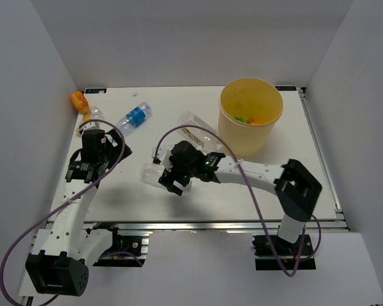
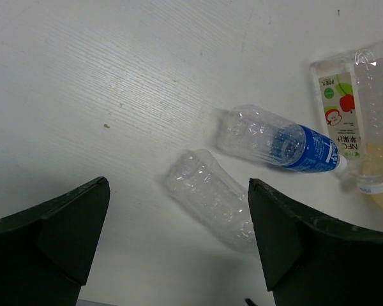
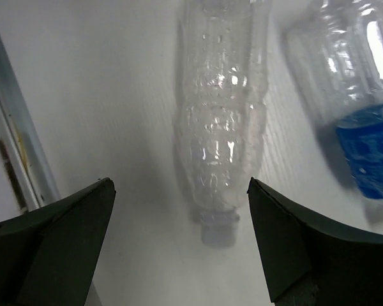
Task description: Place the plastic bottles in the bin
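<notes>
Right wrist view: right gripper (image 3: 180,185) had its jaws spread wide, nothing held. A clear bottle (image 3: 220,140) lay flat on the table (image 3: 115,95) ahead of the fingers, cap end toward the camera. Its body sat toward the right-hand finger rather than centred in the gap. A blue-label bottle (image 3: 364,127) lay just beside it on that side.

Top view: the bin (image 1: 242,137) stood at the far right, well apart from this bottle, with orange and green showing inside. An orange bottle (image 1: 78,101) lay in the far left corner.

Left wrist view: left gripper (image 2: 177,183) was also open and empty. It looked over the same clear bottle (image 2: 210,197) and, further off, an apple-label bottle (image 2: 345,108).

Risks as I judged them:
- Coming straight down, the right-hand finger could land on the off-centre bottle and roll it away.
- The thin, slick wall might buckle or squirt out as the jaws close.
- A sideways correction could knock the blue-label bottle.
- A weak grip could drop the bottle on the long carry to the bin.
</notes>
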